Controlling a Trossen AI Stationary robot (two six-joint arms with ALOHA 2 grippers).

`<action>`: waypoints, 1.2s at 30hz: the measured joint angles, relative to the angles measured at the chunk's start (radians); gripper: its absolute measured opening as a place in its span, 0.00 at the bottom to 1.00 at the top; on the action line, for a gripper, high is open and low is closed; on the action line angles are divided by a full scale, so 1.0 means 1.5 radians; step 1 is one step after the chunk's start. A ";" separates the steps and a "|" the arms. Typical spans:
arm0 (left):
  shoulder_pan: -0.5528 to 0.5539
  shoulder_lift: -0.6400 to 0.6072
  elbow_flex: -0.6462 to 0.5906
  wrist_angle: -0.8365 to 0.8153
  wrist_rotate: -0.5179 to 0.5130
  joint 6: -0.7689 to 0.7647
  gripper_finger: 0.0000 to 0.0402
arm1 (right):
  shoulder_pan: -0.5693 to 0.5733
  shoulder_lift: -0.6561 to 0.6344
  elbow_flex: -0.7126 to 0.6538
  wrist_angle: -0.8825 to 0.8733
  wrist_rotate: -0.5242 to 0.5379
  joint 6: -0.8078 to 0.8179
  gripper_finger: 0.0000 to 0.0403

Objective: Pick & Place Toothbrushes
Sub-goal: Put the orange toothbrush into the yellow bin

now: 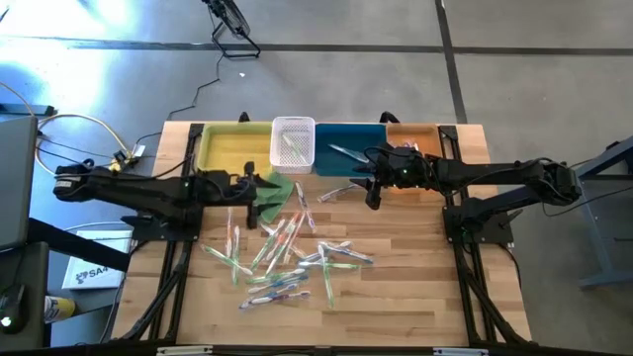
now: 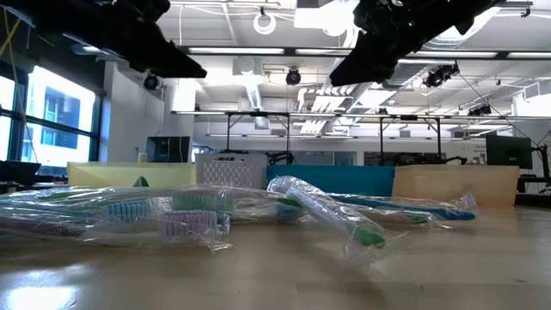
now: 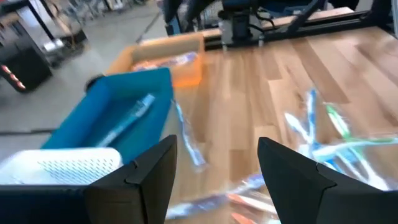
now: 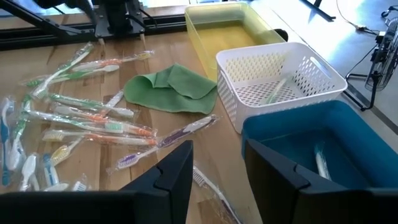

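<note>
Nearest wrapped brush: a toothbrush in a clear shiny wrapper with a green head point(image 2: 349, 226) lies slanted on the table close to the low camera, its wrapper crinkled.
Toothbrushes: the main scatter of thin wrapped toothbrushes point(image 1: 287, 259), with green, orange, blue-white and pink handles, lies loose across the middle of the table, many crossing one another; the right wrist view shows the same spread point(image 4: 81, 124).
Purple-handled brush: one wrapped toothbrush with a purple handle point(image 4: 168, 142) lies just beside the near edge of the cloth.
Brushes already binned: one in the blue bin point(image 3: 127, 118), one green-handled in the white basket point(image 4: 277, 90), some in the orange bin point(image 3: 165, 61).
Green cloth: a folded green cloth point(image 4: 173, 88) lies flat on the table, between the scatter and the bins.
Bins: along the far edge, from left to right, a yellow plastic tray point(image 1: 220, 148), a white perforated basket point(image 1: 293, 145), a blue plastic bin point(image 1: 346, 138) and an orange bin point(image 1: 427, 135), set side by side.
Left gripper: the left gripper point(image 1: 259, 185) hovers above the green cloth, near the yellow tray, fingers spread apart with nothing between them.
Right gripper: the right gripper point(image 1: 373, 178) hangs over the near edge of the blue bin, fingers parted and empty.
Table: a pale wooden butcher-block top point(image 1: 396, 287).
</note>
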 joint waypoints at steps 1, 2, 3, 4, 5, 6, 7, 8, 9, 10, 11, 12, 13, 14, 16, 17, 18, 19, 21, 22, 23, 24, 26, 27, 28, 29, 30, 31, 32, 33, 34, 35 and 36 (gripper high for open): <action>-0.011 0.000 0.000 -0.007 -0.009 -0.013 0.54 | 0.000 0.000 0.000 0.000 0.000 0.000 0.34; -0.023 0.000 0.000 -0.012 -0.021 -0.026 0.54 | 0.000 0.000 0.000 0.000 0.000 0.000 0.34; -0.033 0.000 0.000 -0.020 -0.030 -0.039 0.54 | 0.000 0.000 0.000 0.000 0.000 0.000 0.34; -0.042 0.000 0.000 -0.029 -0.039 -0.055 0.54 | 0.000 0.000 0.000 0.000 0.000 0.000 0.34; -0.050 0.000 0.000 -0.038 -0.045 -0.073 0.54 | 0.000 0.000 0.000 0.000 0.000 0.000 0.34; -0.058 0.000 0.000 -0.043 -0.051 -0.090 0.54 | 0.000 0.000 0.000 0.000 0.000 0.000 0.34; -0.064 0.000 0.000 -0.048 -0.054 -0.107 0.54 | 0.000 0.000 0.000 0.000 0.000 -0.001 0.34; -0.070 0.000 0.000 -0.052 -0.055 -0.125 0.54 | 0.000 0.000 0.000 0.000 0.001 -0.001 0.34; -0.075 0.000 0.000 -0.056 -0.055 -0.143 0.54 | 0.000 0.000 0.000 0.000 0.001 -0.001 0.34; -0.079 0.000 0.000 -0.061 -0.054 -0.164 0.54 | 0.000 0.000 0.000 0.000 0.001 -0.001 0.34; -0.084 0.000 0.000 -0.065 -0.051 -0.185 0.54 | 0.000 0.000 0.000 0.000 0.001 -0.001 0.34; -0.087 0.000 0.000 -0.067 -0.040 -0.205 0.54 | 0.000 0.000 0.000 0.000 0.001 -0.001 0.34; -0.090 0.000 0.000 -0.068 -0.025 -0.224 0.54 | 0.000 0.000 0.000 0.000 0.001 -0.001 0.34; -0.091 0.000 0.000 -0.071 -0.010 -0.237 0.54 | 0.000 0.000 0.000 0.000 0.001 -0.001 0.34; -0.089 0.000 0.000 -0.077 0.030 -0.250 0.54 | 0.000 0.000 0.000 0.000 0.001 -0.001 0.34; -0.089 0.000 0.000 -0.078 0.046 -0.251 0.54 | 0.000 0.000 0.000 0.000 0.002 -0.001 0.34; -0.089 0.000 0.000 -0.076 0.059 -0.250 0.54 | 0.000 0.000 0.000 0.000 0.002 -0.001 0.34; -0.089 0.000 0.000 -0.076 0.067 -0.250 0.54 | 0.000 0.000 0.000 0.000 0.002 -0.001 0.34; -0.089 0.000 0.000 -0.076 0.069 -0.250 0.54 | 0.000 0.000 0.000 0.000 0.002 -0.002 0.34; -0.089 0.000 0.000 -0.076 0.069 -0.252 0.54 | 0.000 0.000 0.000 0.000 0.002 -0.003 0.34; -0.089 0.000 0.000 -0.076 0.069 -0.257 0.54 | 0.000 0.000 0.000 0.000 0.002 -0.007 0.34; -0.089 0.000 0.000 -0.076 0.067 -0.262 0.54 | 0.000 0.000 0.000 0.000 0.002 -0.012 0.34; -0.089 0.000 0.000 -0.074 0.056 -0.264 0.54 | 0.000 0.000 0.000 0.000 0.002 -0.031 0.34; -0.089 0.000 0.000 -0.071 0.052 -0.263 0.54 | 0.000 0.000 0.000 0.000 0.002 -0.040 0.34; -0.089 0.000 0.001 -0.071 0.048 -0.262 0.54 | 0.000 0.000 0.000 0.000 0.002 -0.048 0.34; -0.089 0.000 0.001 -0.071 0.046 -0.262 0.54 | 0.000 0.000 0.000 0.000 0.002 -0.055 0.34; -0.089 0.000 0.001 -0.070 0.043 -0.262 0.54 | 0.000 0.000 0.000 0.000 0.002 -0.058 0.34; -0.089 0.000 0.001 -0.070 0.039 -0.262 0.54 | 0.000 0.000 0.000 0.000 0.002 -0.059 0.34; -0.089 0.000 0.001 -0.070 0.037 -0.262 0.54 | 0.000 0.000 0.000 0.000 0.002 -0.059 0.34; -0.089 0.000 0.001 -0.071 0.033 -0.262 0.54 | 0.000 0.000 0.000 0.000 0.002 -0.059 0.33; -0.089 0.000 0.001 -0.073 0.030 -0.265 0.54 | 0.000 0.000 0.000 0.000 0.002 -0.059 0.32; -0.089 0.000 0.001 -0.079 0.029 -0.274 0.54 | 0.000 0.000 0.000 0.000 0.002 -0.059 0.31; -0.089 0.000 0.001 -0.090 0.028 -0.292 0.54 | 0.000 0.000 0.000 0.000 0.002 -0.059 0.30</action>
